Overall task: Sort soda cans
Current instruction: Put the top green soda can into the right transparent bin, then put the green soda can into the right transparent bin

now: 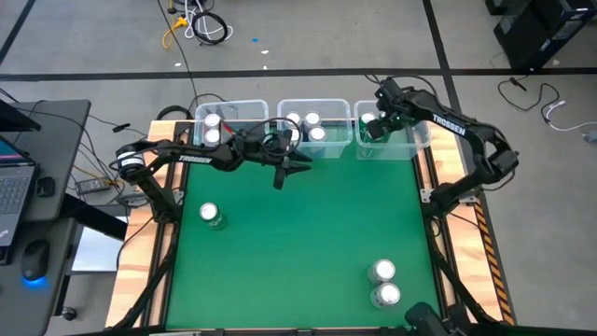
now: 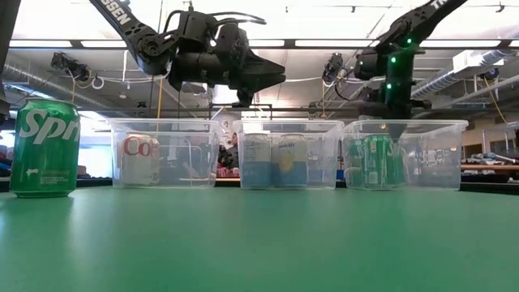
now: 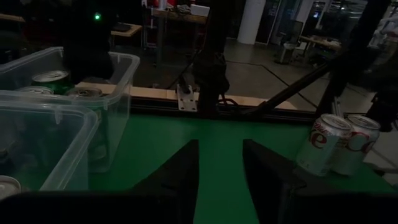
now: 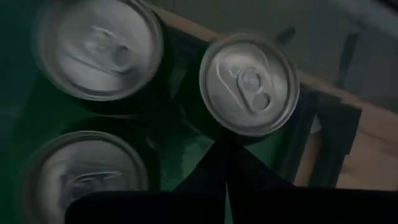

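Nearest me, two silver cans [image 1: 383, 283] stand touching, and a green can [image 1: 212, 216] stands alone, all well short of the bins. My left pincer [image 1: 287, 168] hangs spread and empty just before the middle bin [image 1: 315, 104]. My right pincer [image 1: 371, 130], pressed together, points into the right bin [image 1: 419, 142] over green cans [image 4: 249, 83]; more cans fill the left bin [image 1: 241, 105] and the middle one.

The high view looks straight down on the whole green table [image 1: 298, 252]. The low view sits at tabletop height, facing the three clear bins [image 2: 288, 154] and the room behind. The left wrist view faces across the table; the right wrist view looks closely down onto can tops [image 4: 249, 84]. Both fixed views share the bins.
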You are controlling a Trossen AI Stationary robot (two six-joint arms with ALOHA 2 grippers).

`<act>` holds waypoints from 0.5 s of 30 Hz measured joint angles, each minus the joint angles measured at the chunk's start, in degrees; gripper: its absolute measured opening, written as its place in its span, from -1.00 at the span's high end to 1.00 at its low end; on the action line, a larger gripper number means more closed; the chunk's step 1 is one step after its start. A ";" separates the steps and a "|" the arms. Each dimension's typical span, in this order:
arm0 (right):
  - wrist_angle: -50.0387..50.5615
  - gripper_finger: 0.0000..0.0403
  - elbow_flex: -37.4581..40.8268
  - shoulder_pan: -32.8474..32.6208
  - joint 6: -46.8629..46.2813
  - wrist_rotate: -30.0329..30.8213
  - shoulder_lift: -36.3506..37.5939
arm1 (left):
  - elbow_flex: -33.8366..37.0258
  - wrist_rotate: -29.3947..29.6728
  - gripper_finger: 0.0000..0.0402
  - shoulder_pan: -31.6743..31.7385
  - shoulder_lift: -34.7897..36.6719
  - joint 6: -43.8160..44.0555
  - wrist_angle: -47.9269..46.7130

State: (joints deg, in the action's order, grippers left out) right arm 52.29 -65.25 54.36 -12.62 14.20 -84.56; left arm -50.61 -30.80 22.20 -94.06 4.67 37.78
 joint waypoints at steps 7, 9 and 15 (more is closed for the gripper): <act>1.31 1.00 -3.03 -2.80 0.22 0.12 4.70 | 0.00 4.58 0.72 -1.39 0.00 -3.04 0.02; 1.07 1.00 -3.61 -4.13 0.18 0.11 6.63 | 0.00 6.65 0.89 -1.35 0.00 -2.99 0.02; -3.67 1.00 -3.87 -9.91 -0.69 -3.26 11.79 | 0.00 15.44 0.97 -1.27 0.00 -3.25 -0.02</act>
State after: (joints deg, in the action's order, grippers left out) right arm 48.62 -69.12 44.45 -13.31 10.94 -72.77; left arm -50.61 -15.36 20.93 -94.06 1.42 37.76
